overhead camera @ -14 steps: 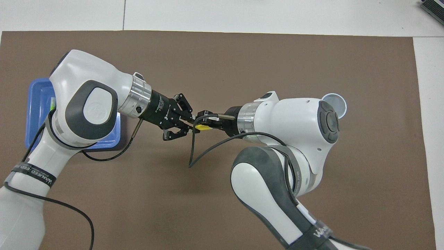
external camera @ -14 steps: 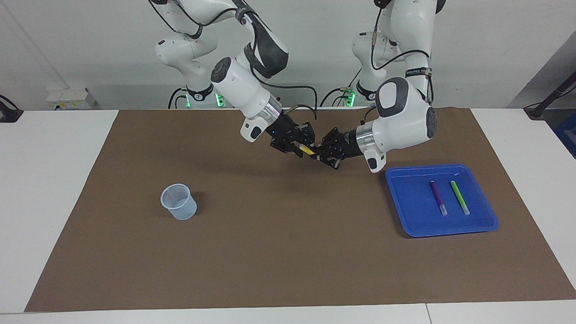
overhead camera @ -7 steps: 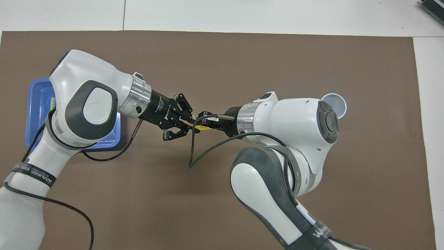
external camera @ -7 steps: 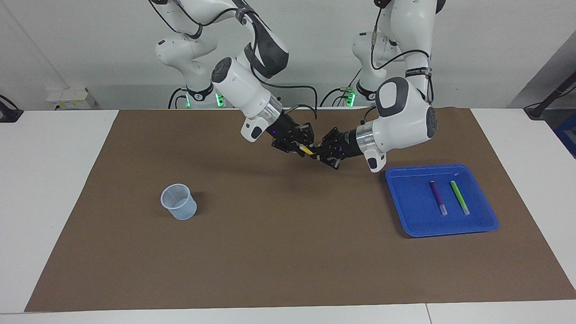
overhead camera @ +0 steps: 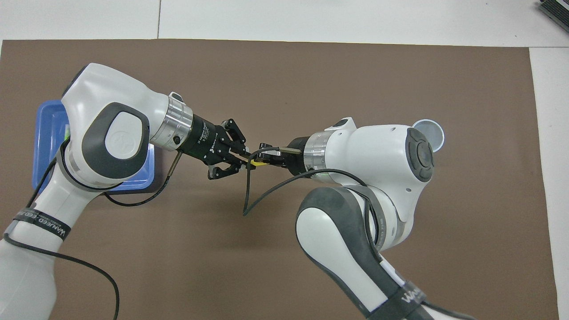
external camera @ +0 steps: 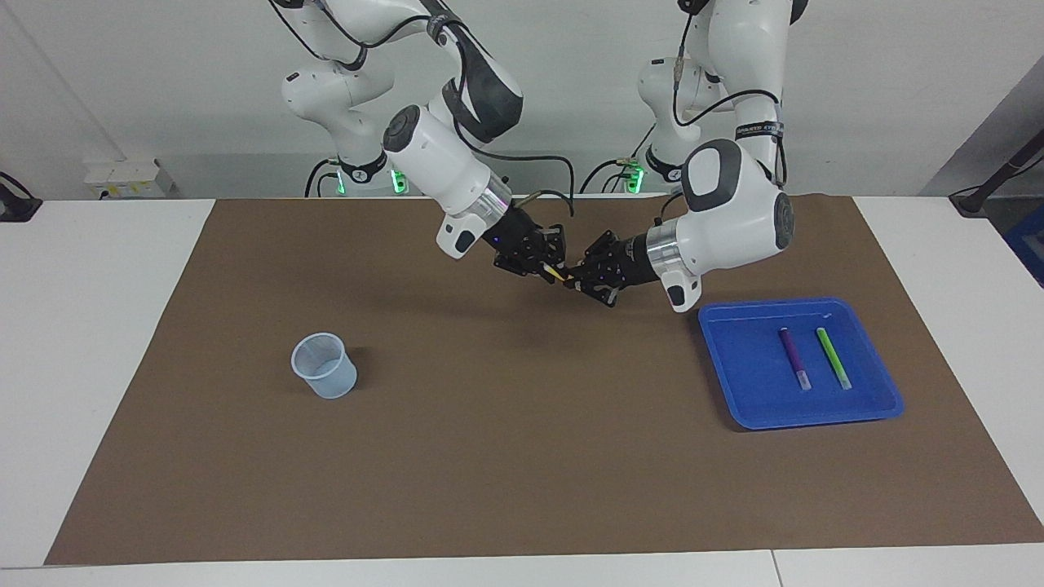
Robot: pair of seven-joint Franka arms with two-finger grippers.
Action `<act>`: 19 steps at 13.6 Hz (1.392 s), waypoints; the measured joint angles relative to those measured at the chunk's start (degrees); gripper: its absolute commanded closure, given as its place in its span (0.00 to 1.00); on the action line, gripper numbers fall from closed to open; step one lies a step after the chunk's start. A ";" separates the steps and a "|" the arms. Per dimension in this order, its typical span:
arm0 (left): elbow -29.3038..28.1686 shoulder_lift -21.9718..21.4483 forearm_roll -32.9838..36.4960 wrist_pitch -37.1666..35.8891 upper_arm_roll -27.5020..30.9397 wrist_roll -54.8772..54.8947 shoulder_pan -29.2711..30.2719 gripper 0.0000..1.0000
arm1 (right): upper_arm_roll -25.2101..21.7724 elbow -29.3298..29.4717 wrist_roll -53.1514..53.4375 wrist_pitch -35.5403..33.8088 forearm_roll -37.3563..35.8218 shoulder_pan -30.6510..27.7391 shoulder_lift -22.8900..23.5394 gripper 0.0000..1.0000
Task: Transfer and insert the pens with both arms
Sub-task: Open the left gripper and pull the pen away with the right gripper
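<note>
The yellow pen (external camera: pixel 558 275) is held in the air between my two grippers, over the brown mat's middle. It also shows in the overhead view (overhead camera: pixel 258 163). My left gripper (external camera: pixel 573 281) (overhead camera: pixel 246 162) is shut on one end of it. My right gripper (external camera: pixel 548 269) (overhead camera: pixel 266 156) is at its other end, tip to tip with the left one. The purple pen (external camera: pixel 793 356) and the green pen (external camera: pixel 833 357) lie side by side in the blue tray (external camera: pixel 734 391).
A clear plastic cup (external camera: pixel 325 367) (overhead camera: pixel 433 133) stands upright on the mat toward the right arm's end of the table. The blue tray (overhead camera: pixel 44 146) sits toward the left arm's end, mostly under the left arm in the overhead view.
The two grippers have stayed in place. Less of the yellow pen shows between them. The tray, the cup and the other pens have not moved.
</note>
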 measured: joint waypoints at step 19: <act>-0.40 -4.62 13.75 0.03 -0.14 9.62 -1.59 0.00 | -0.67 5.03 -0.77 -14.85 -19.49 -6.93 -0.58 1.00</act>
